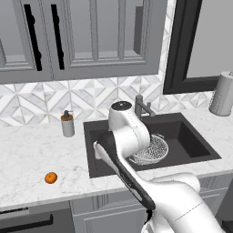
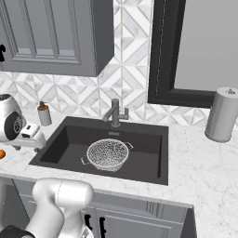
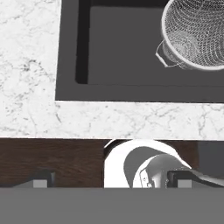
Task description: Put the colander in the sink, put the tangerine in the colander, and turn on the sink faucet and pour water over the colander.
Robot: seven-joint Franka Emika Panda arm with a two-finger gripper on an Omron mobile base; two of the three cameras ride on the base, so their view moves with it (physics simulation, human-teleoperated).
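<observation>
The colander [image 2: 108, 154] sits in the sink [image 2: 144, 162]; the tangerine [image 1: 51, 178] lies on the counter well left of the sink. Our gripper [image 3: 111, 181] is spread, empty. We might nudge the fruit rolling.

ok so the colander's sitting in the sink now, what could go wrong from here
The tangerine is round and lies on the counter near its front edge, so a clumsy grasp might roll it off. The colander sits out from the faucet, so water may miss it. The soap bottle could get bumped.
</observation>
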